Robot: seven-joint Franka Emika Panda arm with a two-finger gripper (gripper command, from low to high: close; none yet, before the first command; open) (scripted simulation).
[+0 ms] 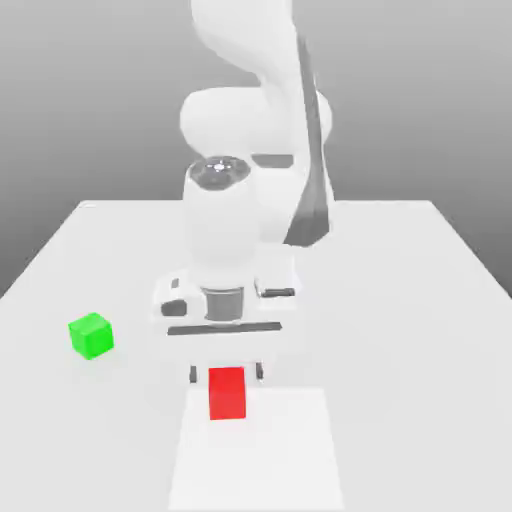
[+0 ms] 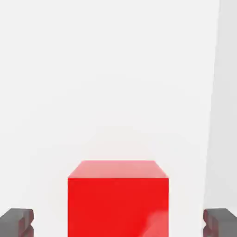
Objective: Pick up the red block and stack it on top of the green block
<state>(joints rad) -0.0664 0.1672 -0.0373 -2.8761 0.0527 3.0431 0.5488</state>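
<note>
tool [image 1: 227,374] – jaws wide, straddling red block [image 1: 227,393]; no contact – green block [image 1: 91,335] apart

No readable text, label, brand, number or sign appears on anything in either view.

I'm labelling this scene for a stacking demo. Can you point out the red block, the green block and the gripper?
red block [image 1: 227,393]: exterior view, its front face.
green block [image 1: 91,336]: exterior view, middle of the cube.
gripper [image 2: 118,222]: hand view, midway between its open fingertips, astride the red block.
</note>
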